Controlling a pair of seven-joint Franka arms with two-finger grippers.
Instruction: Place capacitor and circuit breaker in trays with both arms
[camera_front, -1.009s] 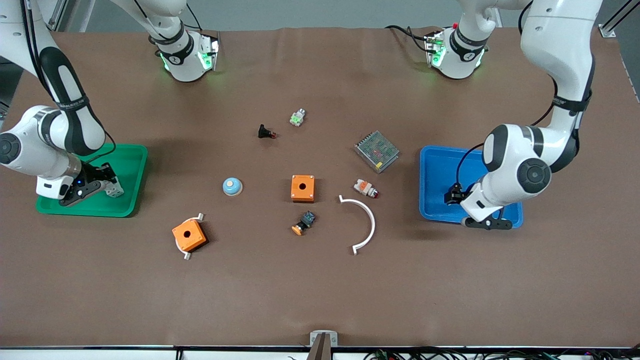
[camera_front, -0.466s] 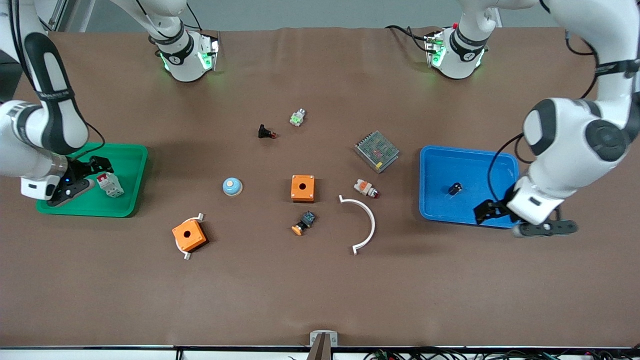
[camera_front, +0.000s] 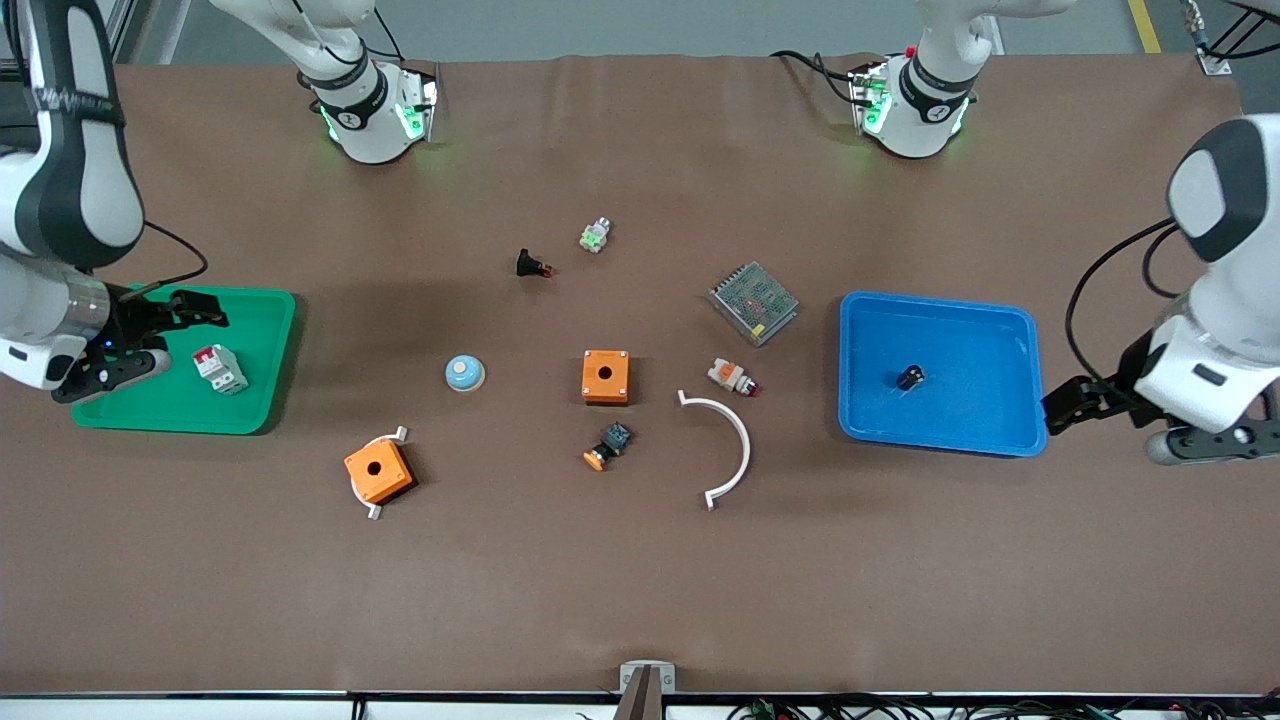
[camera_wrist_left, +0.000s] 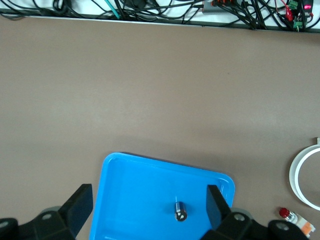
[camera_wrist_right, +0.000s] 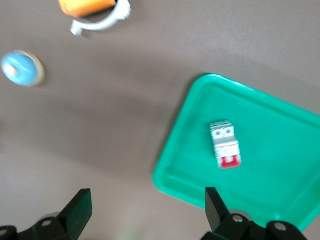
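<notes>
Presently, the capacitor (camera_front: 909, 377) is recorded lying alone in the blue tray (camera_front: 1010, 440), near the tray's middle, touched by nothing. The left gripper (camera_front: 1072, 408) is held just off the tray's edge at the left arm's end of the tabletop; from it the capacitor lies at about 9 o'clock in the front view, well apart. Its jaws are spread and empty.

The circuit breaker (camera_front: 220, 369) is recorded in the green tray (camera_front: 265, 410), flat, long axis running roughly 11 to 5 o'clock in the front view, red toggles at the 11 o'clock end. The right gripper (camera_front: 155, 335) is held over the tray's rim; the breaker lies at about 4 o'clock from it, near but apart. Its jaws are likewise parted, holding nothing.

Each item is nearer to the arm at its own end. Both placements are judged complete; only withdrawal appears to be left.
</notes>
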